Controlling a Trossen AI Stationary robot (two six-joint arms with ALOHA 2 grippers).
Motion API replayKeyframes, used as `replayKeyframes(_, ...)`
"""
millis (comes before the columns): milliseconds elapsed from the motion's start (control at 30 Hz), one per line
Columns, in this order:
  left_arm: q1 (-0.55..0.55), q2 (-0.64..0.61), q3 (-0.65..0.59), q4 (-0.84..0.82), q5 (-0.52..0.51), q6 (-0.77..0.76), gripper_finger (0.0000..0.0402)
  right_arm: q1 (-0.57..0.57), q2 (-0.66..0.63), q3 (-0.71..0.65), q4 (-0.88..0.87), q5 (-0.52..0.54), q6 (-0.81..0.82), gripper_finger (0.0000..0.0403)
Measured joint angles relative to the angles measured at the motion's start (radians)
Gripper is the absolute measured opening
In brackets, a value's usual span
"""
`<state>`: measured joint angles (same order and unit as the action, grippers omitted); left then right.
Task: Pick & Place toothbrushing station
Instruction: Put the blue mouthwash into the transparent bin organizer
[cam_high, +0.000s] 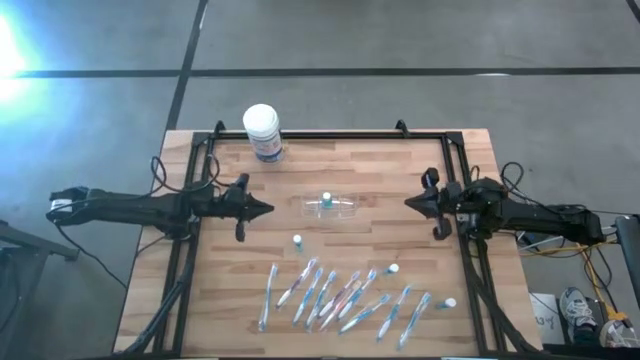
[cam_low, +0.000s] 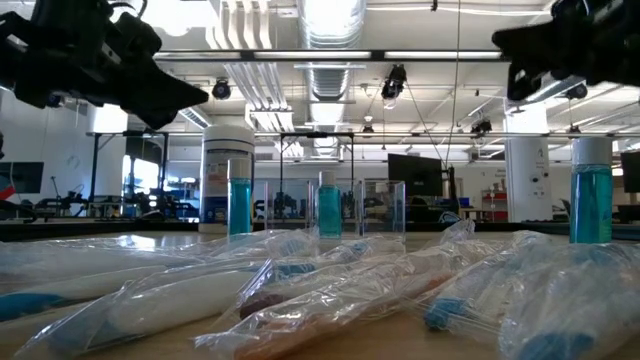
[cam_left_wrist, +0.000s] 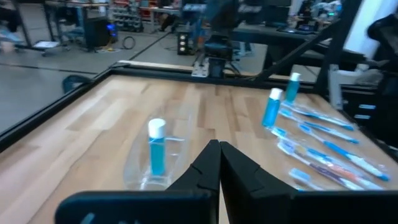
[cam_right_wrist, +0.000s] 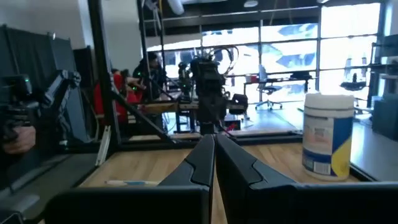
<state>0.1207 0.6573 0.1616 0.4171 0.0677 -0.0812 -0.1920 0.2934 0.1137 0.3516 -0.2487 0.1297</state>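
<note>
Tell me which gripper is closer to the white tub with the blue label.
Left. The left gripper hangs shut over the table's left side, a short way in front of the white tub at the back edge. The right gripper, also shut, is far across the table on the right.

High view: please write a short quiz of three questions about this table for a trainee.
1. True or false: the left end effector is shut on the holder.
2. What stands in the holder? A) blue tube B) toothbrush C) nothing
3. Which white thing stands at the table's far edge?

Key: 1. False; both it and the right end effector are shut and hold nothing. 2. A, a blue tube. 3. The tub.
</note>
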Motion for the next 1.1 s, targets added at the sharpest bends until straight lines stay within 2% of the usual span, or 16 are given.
replayKeyframes(167,0.000,-0.002,-0.022,0.029,-0.029,0.001,0.0012,0.053,0.083,0.204,-0.233,0.026,-0.078,0.0013)
replayKeyframes(267,0.000,-0.002,-0.030,0.037,-0.032,0.002,0.0012,0.102,0.157,0.346,-0.412,0.104,-0.106,0.0013)
replayKeyframes(433,0.000,-0.001,-0.036,0.037,-0.032,0.020,0.0009,0.208,0.324,0.570,-0.680,0.249,-0.139,0.0013)
replayKeyframes(700,0.000,-0.001,-0.037,0.036,-0.032,0.020,0.0016,0.423,0.613,0.895,-1.021,0.346,-0.142,0.0013)
replayKeyframes(867,0.000,-0.001,-0.037,0.036,-0.032,0.020,0.0016,0.545,0.784,1.083,-1.215,0.431,-0.067,0.0013)
replayKeyframes(1100,0.000,-0.001,-0.037,0.036,-0.032,0.021,0.0012,0.627,0.955,1.249,-1.350,0.431,0.038,0.0013)
